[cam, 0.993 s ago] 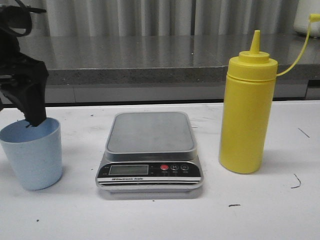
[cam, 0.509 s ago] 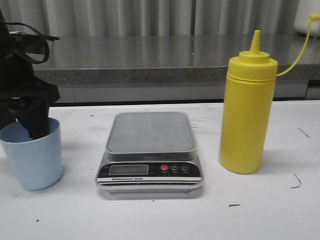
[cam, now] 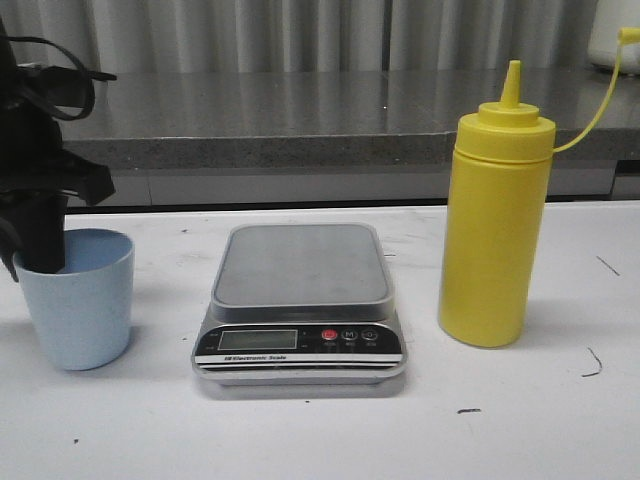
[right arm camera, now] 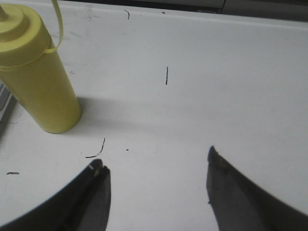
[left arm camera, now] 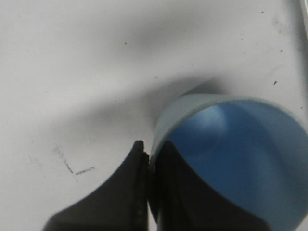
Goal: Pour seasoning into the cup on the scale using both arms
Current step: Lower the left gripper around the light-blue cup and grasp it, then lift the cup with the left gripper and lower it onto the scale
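Note:
The light blue cup (cam: 78, 300) stands at the left of the white table, left of the scale (cam: 300, 300). My left gripper (cam: 40, 250) is shut on the cup's rim on its left side. In the left wrist view one finger (left arm camera: 120, 192) is outside the cup (left arm camera: 231, 144) wall and the other inside, with the wall pinched between them at the left gripper (left arm camera: 150, 156). The yellow seasoning bottle (cam: 495, 230) stands upright to the right of the scale, cap strap hanging open. My right gripper (right arm camera: 154, 161) hovers open over bare table, apart from the bottle (right arm camera: 36, 77).
A grey stone ledge (cam: 300, 120) runs behind the table. A white container (cam: 615, 35) sits on it at the far right. The scale's steel platform (cam: 300, 262) has nothing on it. Small dark marks (cam: 592, 365) dot the tabletop.
My left gripper dropped onto the cup's rim and shut on it. The cup has shifted a little to the right and slightly up. Bottle and scale have not moved.

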`<state>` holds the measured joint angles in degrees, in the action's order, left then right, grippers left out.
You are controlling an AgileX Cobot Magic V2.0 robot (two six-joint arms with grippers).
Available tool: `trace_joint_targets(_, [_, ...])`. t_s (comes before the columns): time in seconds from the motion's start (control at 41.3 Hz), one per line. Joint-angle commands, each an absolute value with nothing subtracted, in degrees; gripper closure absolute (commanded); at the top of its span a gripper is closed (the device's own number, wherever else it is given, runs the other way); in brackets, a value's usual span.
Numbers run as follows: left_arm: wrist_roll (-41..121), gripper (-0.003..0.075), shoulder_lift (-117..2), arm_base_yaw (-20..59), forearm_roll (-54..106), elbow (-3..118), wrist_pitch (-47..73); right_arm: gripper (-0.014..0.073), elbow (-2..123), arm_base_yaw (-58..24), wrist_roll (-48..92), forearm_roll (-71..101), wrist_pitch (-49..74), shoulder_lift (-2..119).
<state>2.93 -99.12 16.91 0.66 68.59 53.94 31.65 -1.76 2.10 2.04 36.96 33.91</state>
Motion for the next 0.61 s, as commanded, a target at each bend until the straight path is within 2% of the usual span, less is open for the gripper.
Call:
trace_joint_targets(0.0, [2.54,0.074,-96.39,17.26,0.93,72.26,55.64,0.0134,33.61,-1.84,2.31,1.7,33.68,34.31])
trace_joint_targets(0.315, [2.54,0.0741,-96.1,20.88,1.28,88.47,62.32,0.0134,33.61,-1.84,2.31,1.7,33.72,34.31])
trace_joint_targets(0.581, [1.46,0.0741,-102.88,25.45,1.28,100.74,65.86,0.0134,33.61,-1.84,2.31,1.7,33.72,34.31])
